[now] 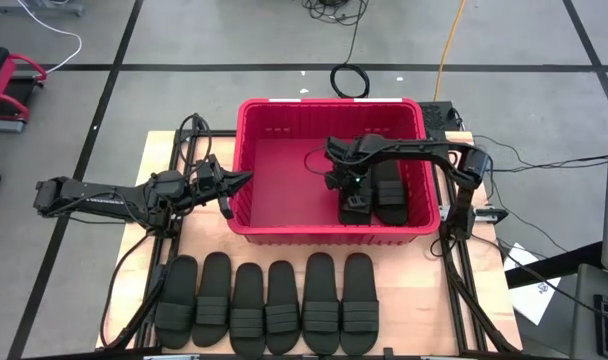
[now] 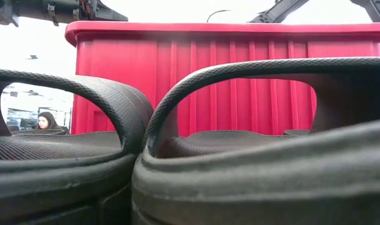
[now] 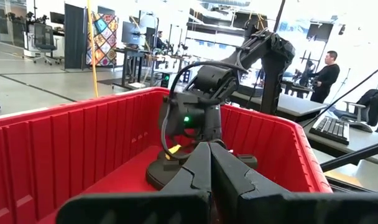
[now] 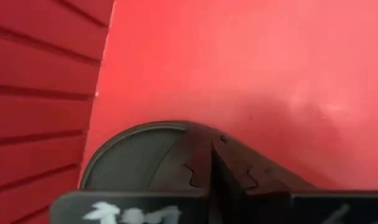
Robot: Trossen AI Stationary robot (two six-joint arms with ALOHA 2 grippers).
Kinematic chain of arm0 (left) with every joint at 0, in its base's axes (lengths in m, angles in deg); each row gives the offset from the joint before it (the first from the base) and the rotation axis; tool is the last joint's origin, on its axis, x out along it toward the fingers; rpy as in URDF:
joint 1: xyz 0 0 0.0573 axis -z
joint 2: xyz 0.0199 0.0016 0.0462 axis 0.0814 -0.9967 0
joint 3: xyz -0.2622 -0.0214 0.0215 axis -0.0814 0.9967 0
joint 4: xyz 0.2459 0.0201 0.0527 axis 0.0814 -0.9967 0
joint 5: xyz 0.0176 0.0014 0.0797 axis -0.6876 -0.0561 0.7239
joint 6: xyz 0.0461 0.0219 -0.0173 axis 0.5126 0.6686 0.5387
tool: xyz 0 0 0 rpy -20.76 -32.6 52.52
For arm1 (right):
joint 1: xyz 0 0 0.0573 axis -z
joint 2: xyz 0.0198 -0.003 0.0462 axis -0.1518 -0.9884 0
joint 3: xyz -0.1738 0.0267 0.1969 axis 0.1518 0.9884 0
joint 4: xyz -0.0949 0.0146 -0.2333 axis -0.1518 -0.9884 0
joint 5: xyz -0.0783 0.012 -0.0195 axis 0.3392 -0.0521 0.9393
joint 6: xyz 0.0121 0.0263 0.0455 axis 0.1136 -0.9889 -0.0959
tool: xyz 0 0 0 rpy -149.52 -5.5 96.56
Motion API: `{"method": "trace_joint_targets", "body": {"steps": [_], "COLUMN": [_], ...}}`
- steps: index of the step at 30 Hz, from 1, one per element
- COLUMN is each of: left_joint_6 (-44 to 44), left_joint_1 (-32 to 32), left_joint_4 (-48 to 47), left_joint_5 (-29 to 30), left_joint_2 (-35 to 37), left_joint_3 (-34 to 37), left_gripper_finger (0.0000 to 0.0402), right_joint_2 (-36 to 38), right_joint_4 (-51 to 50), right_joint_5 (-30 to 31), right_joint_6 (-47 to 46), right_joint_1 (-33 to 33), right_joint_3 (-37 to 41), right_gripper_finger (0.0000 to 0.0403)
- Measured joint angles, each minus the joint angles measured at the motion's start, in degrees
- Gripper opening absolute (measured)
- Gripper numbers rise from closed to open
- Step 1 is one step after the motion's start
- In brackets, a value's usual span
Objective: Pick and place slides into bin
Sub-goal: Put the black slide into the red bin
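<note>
R end effector (image 1: pixel 352 200) down in bin (image 1: pixel 284 228) at 3 o'clock, fingers closed, empty, against a slide (image 1: pixel 356 205). L end effector (image 1: pixel 239 182) clenched, empty, 9 o'clock rim. Six slides (image 1: pixel 267 305) on tabletop (image 1: pixel 424 300). Next: push slides in bin to the right, retract.

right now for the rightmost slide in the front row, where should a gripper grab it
Probably across the ribbed strap of the rightmost slide, coming straight down from above. It lies flat, sole down, with its neighbour close on one side, so the raised strap is the easiest part to pinch; the open outer side leaves finger room.
</note>
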Motion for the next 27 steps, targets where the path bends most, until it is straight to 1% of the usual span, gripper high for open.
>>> {"method": "trace_joint_targets", "body": {"steps": [2,7,9,14,17,20,23,27], "left_joint_6": [0.0,0.4,0.5,0.6,0.3,0.2,0.1,-0.1], "left_joint_1": [0.0,0.0,0.0,0.0,0.0,0.0,0.0,0.0], "left_joint_4": [0.0,0.0,0.0,-0.1,0.0,0.0,0.0,0.0], "left_joint_5": [0.0,0.0,0.0,0.0,0.0,0.0,-0.1,-0.1], "left_joint_2": [0.0,0.0,0.0,0.0,0.0,0.0,0.0,0.0], "left_joint_3": [0.0,0.0,0.0,0.0,0.0,0.0,0.0,0.0], "left_gripper_finger": [0.0001,0.0001,0.0001,0.0001,0.0001,0.0001,0.0001,0.0001], "right_joint_2": [-0.1,0.8,1.0,1.1,1.1,1.1,1.1,3.5], "right_joint_4": [-3.1,-6.3,-5.9,-1.0,0.1,-1.1,-1.6,-3.1], "right_joint_5": [0.4,1.1,1.4,2.2,3.0,3.2,3.3,6.8], "right_joint_6": [1.3,3.0,2.9,-1.3,-2.1,-0.3,-1.9,-2.8], "right_joint_1": [-0.2,-0.2,-0.2,-0.1,0.0,0.0,0.0,-0.1], "right_joint_3": [0.0,0.2,0.2,-0.1,-2.0,-3.8,-6.0,-8.8], "right_gripper_finger": [0.0001,0.0,0.0,0.0,0.0,0.0,0.0,0.0]}}
